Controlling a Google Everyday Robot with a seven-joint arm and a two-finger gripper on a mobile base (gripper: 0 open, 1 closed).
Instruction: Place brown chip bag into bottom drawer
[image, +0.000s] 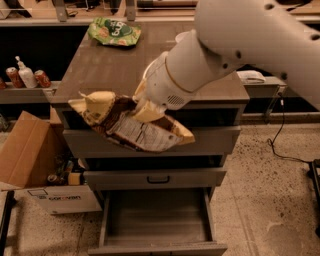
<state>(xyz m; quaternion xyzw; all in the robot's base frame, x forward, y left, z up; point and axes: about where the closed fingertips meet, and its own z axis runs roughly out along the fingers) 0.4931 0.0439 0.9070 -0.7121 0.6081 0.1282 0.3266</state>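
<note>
The brown chip bag (131, 126) hangs crumpled in the air in front of the cabinet, level with the top drawer; its yellow ends and pale printed back show. My gripper (145, 109) is shut on the bag's upper middle, at the end of the white arm (225, 50) coming in from the upper right. The bottom drawer (156, 220) stands pulled open directly below the bag, its plain grey inside showing. The bag hides most of the top drawer's front.
A green chip bag (114, 31) lies at the back of the cabinet top (100, 70). The middle drawer (158, 178) is shut. An open cardboard box (35, 165) stands on the floor at left. Cans and a bottle (26, 76) sit on a left shelf.
</note>
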